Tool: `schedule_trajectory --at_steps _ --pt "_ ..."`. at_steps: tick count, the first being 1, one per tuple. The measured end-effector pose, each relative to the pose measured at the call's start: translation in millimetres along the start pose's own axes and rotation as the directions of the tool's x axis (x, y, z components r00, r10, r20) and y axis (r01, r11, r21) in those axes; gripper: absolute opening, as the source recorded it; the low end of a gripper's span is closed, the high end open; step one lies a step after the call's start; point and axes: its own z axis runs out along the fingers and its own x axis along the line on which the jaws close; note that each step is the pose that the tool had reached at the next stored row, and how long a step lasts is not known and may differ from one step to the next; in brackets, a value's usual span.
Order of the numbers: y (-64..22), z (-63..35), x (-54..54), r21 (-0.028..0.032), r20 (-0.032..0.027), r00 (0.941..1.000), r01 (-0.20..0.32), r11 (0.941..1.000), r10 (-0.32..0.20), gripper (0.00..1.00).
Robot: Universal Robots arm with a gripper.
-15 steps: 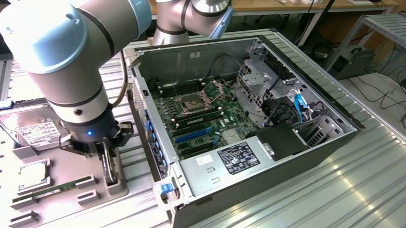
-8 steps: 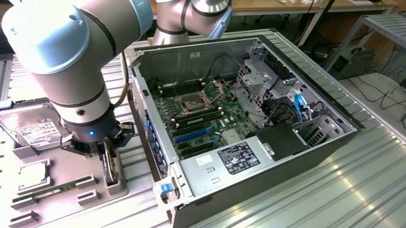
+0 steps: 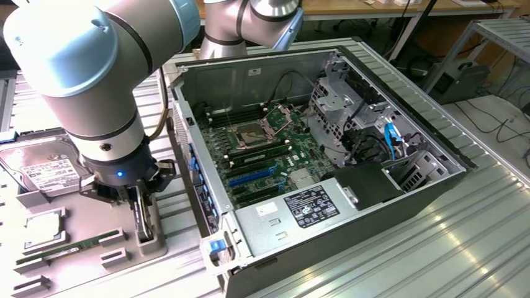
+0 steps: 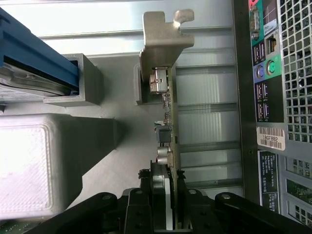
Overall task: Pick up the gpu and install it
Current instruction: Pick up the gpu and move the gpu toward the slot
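Beside the computer case, the gripper clamps the slim, silver-bracketed gpu.

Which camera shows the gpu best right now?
The wrist view: the gpu shows its silver bracket and board edge plainly, clamped in the gripper. The exterior view gives a thin dark sliver beneath the gripper.
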Motion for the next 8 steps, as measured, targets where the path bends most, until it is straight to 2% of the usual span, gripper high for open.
schedule_trajectory --at_steps 6,8 --pt "0.1 -0.7 -0.1 -0.0005 0.0006 1.0 0.0 1.0 0.0 0.29" --pt "0.5 -8.5 -0.3 -0.0002 0.0003 1.0 0.0 1.0 0.0 0.29"
